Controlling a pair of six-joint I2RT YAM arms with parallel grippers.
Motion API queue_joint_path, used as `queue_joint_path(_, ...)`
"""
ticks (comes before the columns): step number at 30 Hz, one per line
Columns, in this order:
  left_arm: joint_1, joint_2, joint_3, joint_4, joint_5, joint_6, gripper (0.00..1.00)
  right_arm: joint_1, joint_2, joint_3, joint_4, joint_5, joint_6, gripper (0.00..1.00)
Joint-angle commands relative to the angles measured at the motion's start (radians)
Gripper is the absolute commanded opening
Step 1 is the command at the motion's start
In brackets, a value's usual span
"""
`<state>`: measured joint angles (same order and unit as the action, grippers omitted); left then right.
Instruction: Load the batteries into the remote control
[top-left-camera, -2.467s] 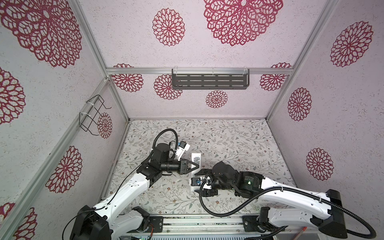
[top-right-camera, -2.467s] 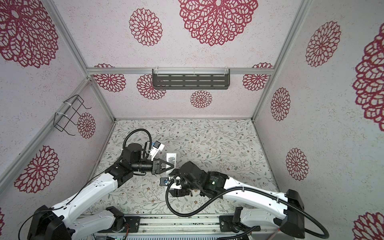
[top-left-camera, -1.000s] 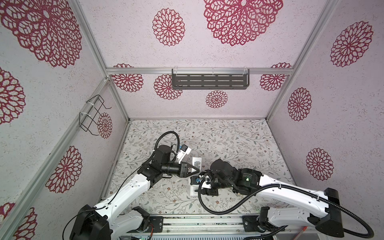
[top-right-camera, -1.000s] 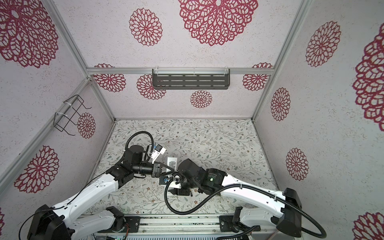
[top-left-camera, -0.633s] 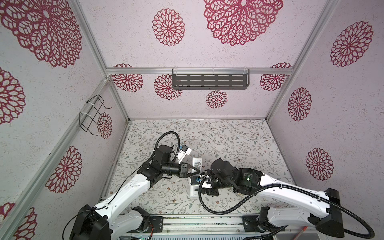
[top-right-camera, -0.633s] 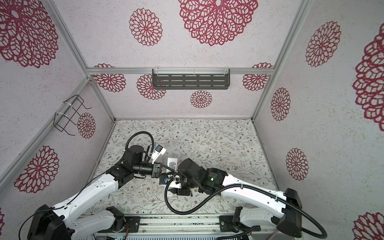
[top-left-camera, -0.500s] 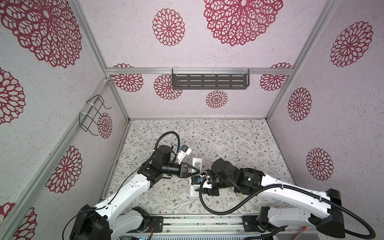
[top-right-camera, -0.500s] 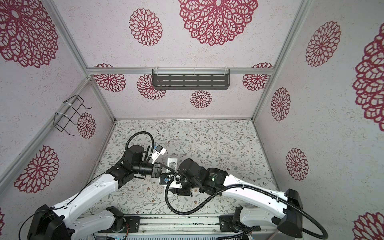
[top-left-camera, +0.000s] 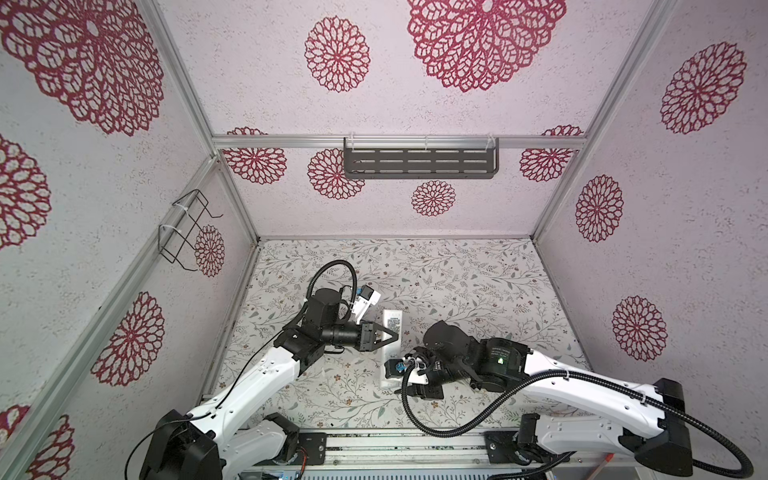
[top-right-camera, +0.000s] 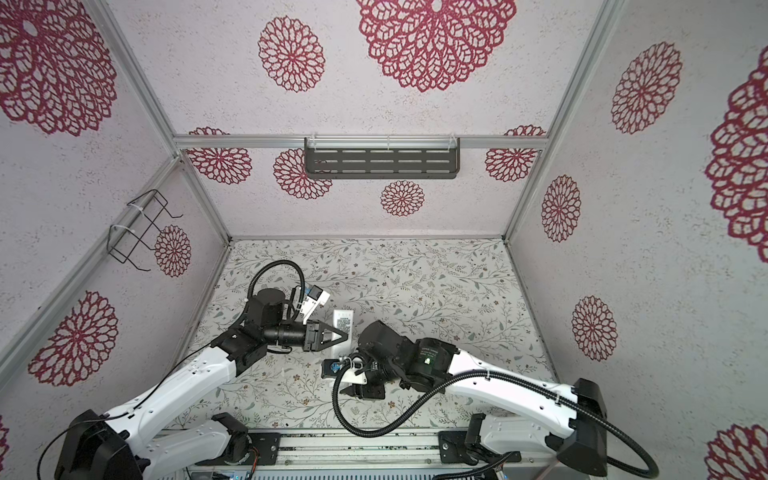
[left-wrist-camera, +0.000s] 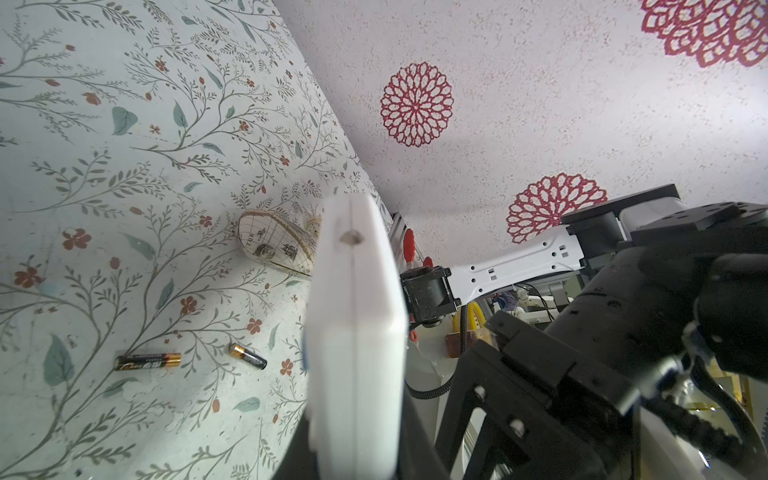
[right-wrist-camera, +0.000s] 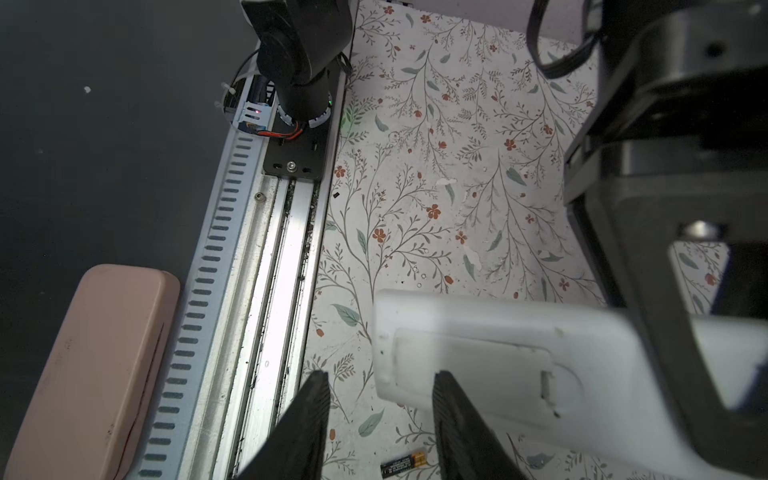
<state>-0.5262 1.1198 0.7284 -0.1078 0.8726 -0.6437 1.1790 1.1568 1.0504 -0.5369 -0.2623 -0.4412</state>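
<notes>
My left gripper (top-left-camera: 397, 331) is shut on the remote control (top-left-camera: 390, 353), a long white bar held above the table with its sticker side up; both top views show this (top-right-camera: 344, 322). In the left wrist view the remote control (left-wrist-camera: 357, 332) fills the space between the jaws of my left gripper (left-wrist-camera: 353, 457). My right gripper (right-wrist-camera: 380, 374) is open at the remote's near end, where the battery cover (right-wrist-camera: 478, 365) shows. Two batteries (left-wrist-camera: 147, 361) (left-wrist-camera: 248, 356) lie loose on the table. One battery (right-wrist-camera: 402, 462) lies below the right fingers.
A beige pouch (left-wrist-camera: 276, 245) with a map print lies on the table beyond the remote. A metal rail (right-wrist-camera: 282, 249) runs along the table's front edge, with a pink case (right-wrist-camera: 91, 365) beyond it. A dark shelf (top-left-camera: 419, 162) and wire rack (top-left-camera: 187, 232) hang on the walls.
Since the earliest frames the left arm has held the remote nearly still and the right gripper has stayed close to its near end. Over the last second the left arm has hardly moved, while the right arm has shifted a little.
</notes>
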Motion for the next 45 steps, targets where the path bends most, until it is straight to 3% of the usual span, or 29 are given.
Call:
queue_joint_path(1,0.001,-0.007,0.025,0.033,-0.017,0.009,0.0,-0.001,-0.075,0.001,0.061,0.042,0.039,0.47)
queue_joint_path(5,0.001,-0.013,0.032,-0.009,-0.112,0.025,0.0,-0.001,-0.141,-0.025,0.13,0.104,0.109,0.53)
queue_joint_path(10,0.001,-0.002,0.043,-0.047,-0.303,0.011,0.0,-0.02,-0.13,-0.025,0.162,0.333,0.304,0.58)
queue_joint_path(16,-0.004,-0.004,0.054,-0.099,-0.507,-0.019,0.0,-0.06,-0.08,-0.039,0.202,0.387,0.577,0.72)
queue_joint_path(24,-0.023,-0.029,0.043,-0.121,-0.638,-0.047,0.0,-0.167,-0.016,-0.113,0.376,0.227,0.779,0.76)
queue_joint_path(33,-0.056,-0.034,0.025,-0.086,-0.668,-0.062,0.0,-0.216,0.124,-0.099,0.471,0.046,0.831,0.76)
queue_joint_path(45,-0.073,-0.03,0.024,-0.085,-0.673,-0.037,0.0,-0.254,0.215,-0.098,0.519,-0.041,0.836,0.67)
